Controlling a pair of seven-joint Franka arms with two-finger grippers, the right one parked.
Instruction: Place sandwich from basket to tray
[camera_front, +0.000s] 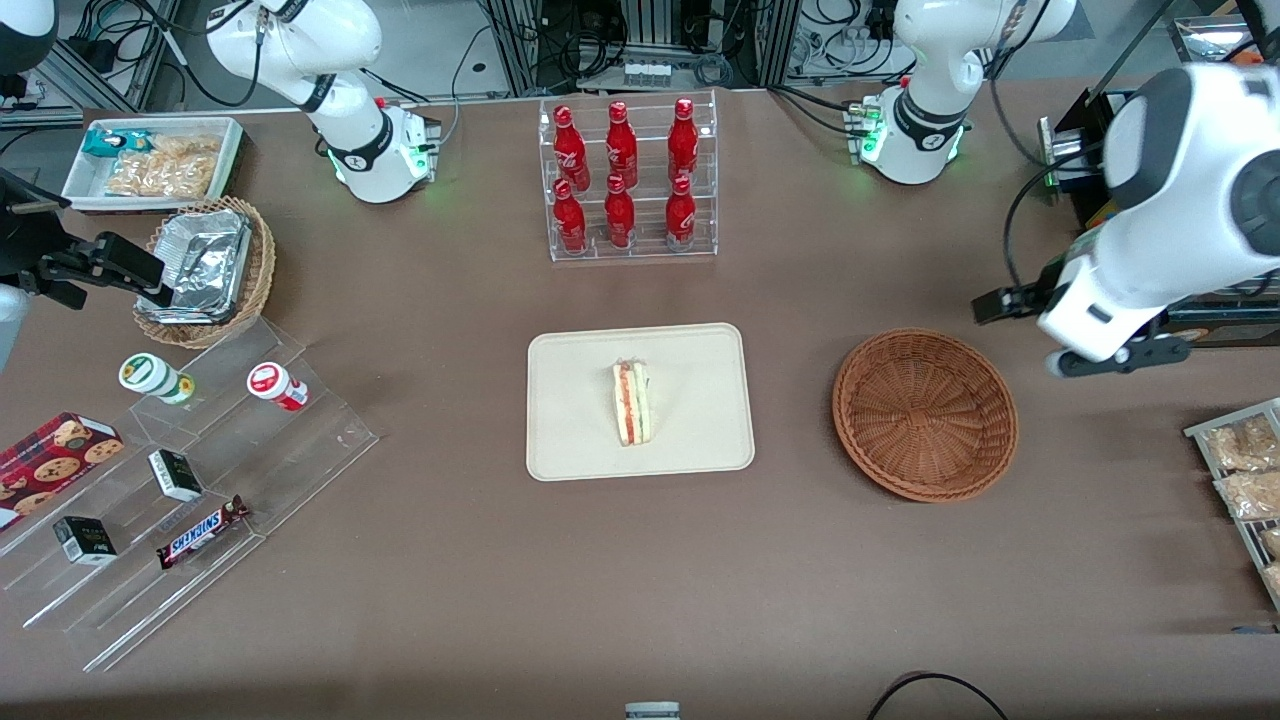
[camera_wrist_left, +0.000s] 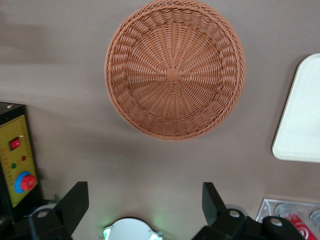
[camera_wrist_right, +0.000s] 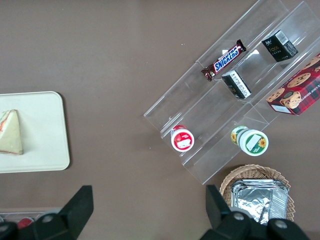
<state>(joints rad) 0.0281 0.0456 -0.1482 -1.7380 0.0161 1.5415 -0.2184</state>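
Brown matte cloth covers your whole table (camera_front: 450, 600). Start at the left arm's gripper (camera_wrist_left: 145, 202): its two dark fingers (camera_wrist_left: 75, 202) stand wide apart with nothing between them, and it hangs in the air near the round reddish-brown woven wicker basket (camera_wrist_left: 175, 70), toward the working arm's end of the table and farther from the front camera than the basket. The front view shows the gripper (camera_front: 1000, 303) clear of the basket's rim, not touching it.

That basket (camera_front: 925, 413) holds nothing; you see its spiral weave down to the centre. Well apart from it, in the middle of the table, lies the flat cream-beige rectangular plastic tray (camera_front: 580, 400) with rounded corners. The small triangular sandwich of pale white bread (camera_front: 632, 402) rests on the tray near its centre, its red and green filling stripe showing along the cut edge.

Nothing stands between basket and tray. Farther from the front camera than the tray, a clear acrylic rack (camera_front: 632, 180) carries six red bottles in two rows of three. Toward the parked arm's end you have a lighter tan wicker basket of crumpled foil containers (camera_front: 205, 270), a white bin of snack packets (camera_front: 150, 162), and a stepped clear acrylic display (camera_front: 180, 500) with two round lidded tubs, two small dark boxes, one Snickers bar (camera_front: 202, 532) and one red cookie box (camera_front: 50, 462). At the working arm's end, a tray of bagged snacks (camera_front: 1245, 480) sits at the table edge.
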